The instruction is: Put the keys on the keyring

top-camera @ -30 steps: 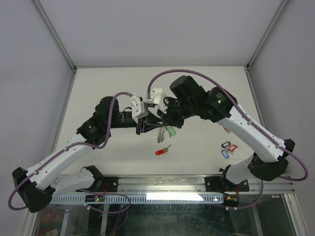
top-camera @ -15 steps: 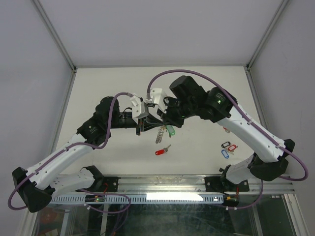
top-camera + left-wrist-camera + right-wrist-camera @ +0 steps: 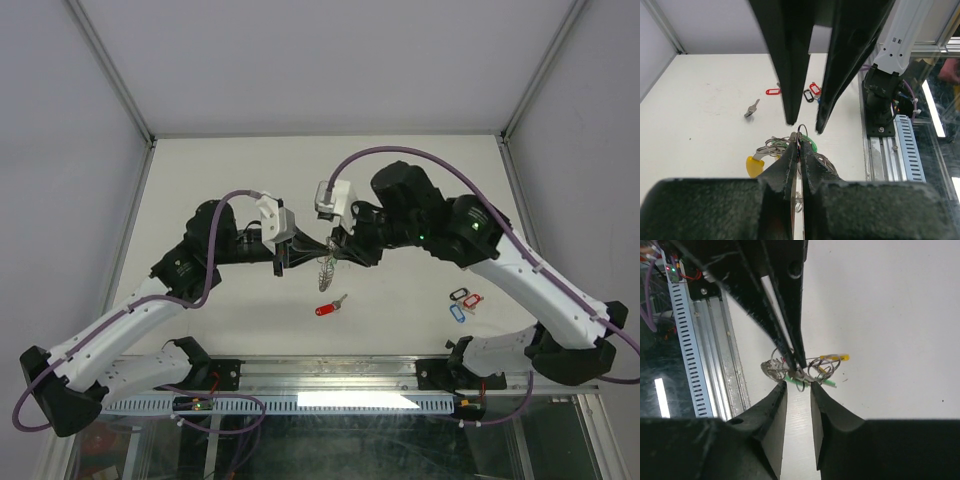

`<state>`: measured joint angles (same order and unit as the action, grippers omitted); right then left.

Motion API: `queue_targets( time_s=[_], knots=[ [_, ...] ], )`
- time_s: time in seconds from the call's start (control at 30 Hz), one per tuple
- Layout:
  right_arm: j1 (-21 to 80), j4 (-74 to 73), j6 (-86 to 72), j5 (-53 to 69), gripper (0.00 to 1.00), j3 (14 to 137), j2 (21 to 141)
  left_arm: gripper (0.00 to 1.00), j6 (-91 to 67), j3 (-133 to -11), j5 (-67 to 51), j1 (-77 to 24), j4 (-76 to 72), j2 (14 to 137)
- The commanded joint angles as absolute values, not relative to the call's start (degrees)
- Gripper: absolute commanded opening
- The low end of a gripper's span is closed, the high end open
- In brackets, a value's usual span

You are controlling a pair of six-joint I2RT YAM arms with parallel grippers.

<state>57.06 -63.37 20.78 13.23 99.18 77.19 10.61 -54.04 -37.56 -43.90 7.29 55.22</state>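
My left gripper [image 3: 308,250] is shut on the thin wire of the keyring [image 3: 327,270], which hangs above the table as a silvery coiled bundle. In the left wrist view my fingers [image 3: 790,165] pinch the wire, with a yellow tag [image 3: 756,165] and a green tag [image 3: 811,144] hanging behind them. My right gripper [image 3: 340,247] is open, its tips just short of the bundle. In the right wrist view [image 3: 797,386] the coil [image 3: 772,369], yellow tag [image 3: 836,357] and green tag [image 3: 816,382] hang just past my open fingertips. A red-tagged key [image 3: 327,308] lies on the table below.
Loose black, red and blue tags [image 3: 463,300] lie on the table at the right, and they also show in the left wrist view [image 3: 811,93]. A small grey key [image 3: 752,107] lies on the table. A metal rail [image 3: 340,375] runs along the near edge.
My right gripper has opened a little, still close to the keyring bundle. The left gripper has shifted slightly and has just closed on the ring. The green tag no longer shows from above.
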Motion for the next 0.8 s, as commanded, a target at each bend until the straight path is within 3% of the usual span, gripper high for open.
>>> queue_targets(
  time_s=[0.0,0.43,0.63,0.77],
  knots=[
    [57.6,-50.2,16.4,15.0,0.3,94.2,68.0,0.0,8.0,-52.8,-36.3,-44.1,1.2,53.1],
    [55.4,-27.8,-11.1,2.4,0.35,75.2,55.4,0.0,1.4,-48.2,-32.6,-44.2,-7.3,50.2],
    [39.1,-16.4,-29.1,23.1,0.36,68.0,55.6,0.0,-2.1,-45.5,-25.9,-44.1,-9.9,48.7],
    [36.0,-6.7,-35.6,29.7,0.37,62.5,54.9,0.0,-4.2,-44.4,-23.9,-44.0,-12.9,49.0]
  ],
)
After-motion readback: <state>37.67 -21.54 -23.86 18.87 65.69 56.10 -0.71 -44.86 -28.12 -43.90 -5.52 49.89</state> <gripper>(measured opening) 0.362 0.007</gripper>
